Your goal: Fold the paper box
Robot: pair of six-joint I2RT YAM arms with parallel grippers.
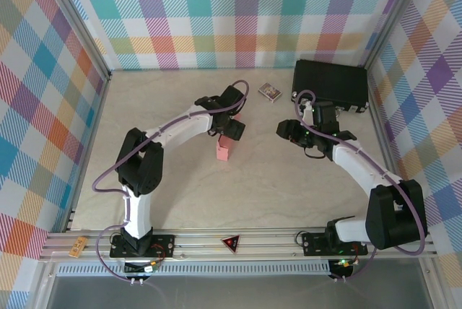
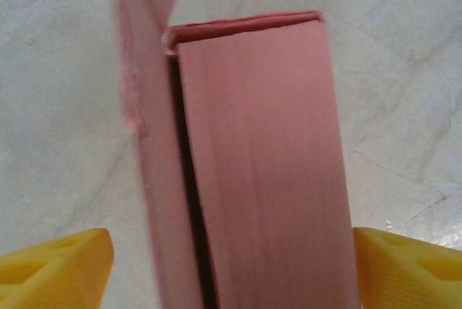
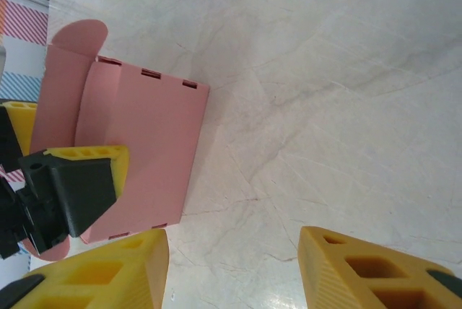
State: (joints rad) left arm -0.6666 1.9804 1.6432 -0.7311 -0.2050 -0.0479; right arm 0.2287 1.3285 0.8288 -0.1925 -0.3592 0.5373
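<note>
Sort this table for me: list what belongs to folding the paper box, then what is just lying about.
Belongs to the job:
- salmon-pink thin cardboard paper box
- left gripper, jaws astride the box
- right gripper, open and empty

Just lying about:
- black hard case with latches, far right corner
- small patterned card pack, to the left of the case

Left arm (image 1: 173, 130) and right arm (image 1: 361, 168): white links, black joints and base plates. Purple cable (image 1: 108, 172) loops along each. Fingers (image 3: 321, 266) yellow, ribbed, hollow-celled.
</note>
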